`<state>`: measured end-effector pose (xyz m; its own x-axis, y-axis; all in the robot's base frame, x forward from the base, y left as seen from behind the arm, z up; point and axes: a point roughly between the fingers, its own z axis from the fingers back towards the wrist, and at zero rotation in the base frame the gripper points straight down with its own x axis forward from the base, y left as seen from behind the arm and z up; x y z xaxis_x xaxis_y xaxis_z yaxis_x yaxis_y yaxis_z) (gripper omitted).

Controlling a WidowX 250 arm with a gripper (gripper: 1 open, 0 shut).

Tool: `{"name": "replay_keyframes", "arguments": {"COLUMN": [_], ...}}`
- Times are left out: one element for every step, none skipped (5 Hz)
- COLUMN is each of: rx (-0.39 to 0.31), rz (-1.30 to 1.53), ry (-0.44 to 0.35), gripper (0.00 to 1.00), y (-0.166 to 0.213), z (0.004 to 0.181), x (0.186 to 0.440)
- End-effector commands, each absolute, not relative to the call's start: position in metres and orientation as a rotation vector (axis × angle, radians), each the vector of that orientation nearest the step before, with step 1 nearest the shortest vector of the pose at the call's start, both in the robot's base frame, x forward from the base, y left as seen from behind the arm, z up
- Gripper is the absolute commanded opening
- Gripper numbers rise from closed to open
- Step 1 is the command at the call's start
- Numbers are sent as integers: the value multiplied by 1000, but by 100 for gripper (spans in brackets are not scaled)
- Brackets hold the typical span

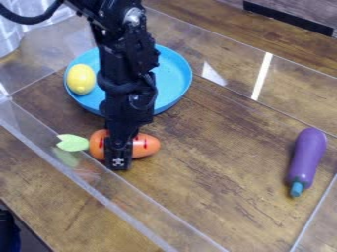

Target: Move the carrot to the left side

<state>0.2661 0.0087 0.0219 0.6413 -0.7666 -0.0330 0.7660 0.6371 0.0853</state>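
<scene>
The middle of the orange toy carrot with green leafy top (146, 147) is hidden behind the black robot gripper (118, 156). The gripper's fingertips are too dark and small to separate. The arm covers part of the round blue plate (170, 79); the top edge cuts off the arm.

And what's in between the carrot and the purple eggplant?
Just bare wooden table between the carrot and the purple eggplant. You can see it in the camera view.
</scene>
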Motion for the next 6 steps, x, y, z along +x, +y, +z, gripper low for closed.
{"name": "replay_keyframes", "arguments": {"rx": [116,115,115,114,122,131], "rz": [-844,-828,-812,-864,-873,-855], "ry": [-56,-68,-78,-98,-94,-88], "gripper": [0,0,0,0,0,0], "y": [14,12,12,-3,6,10], "z": [31,27,25,24,27,28], "x": [273,276,278,281,284,286]}}
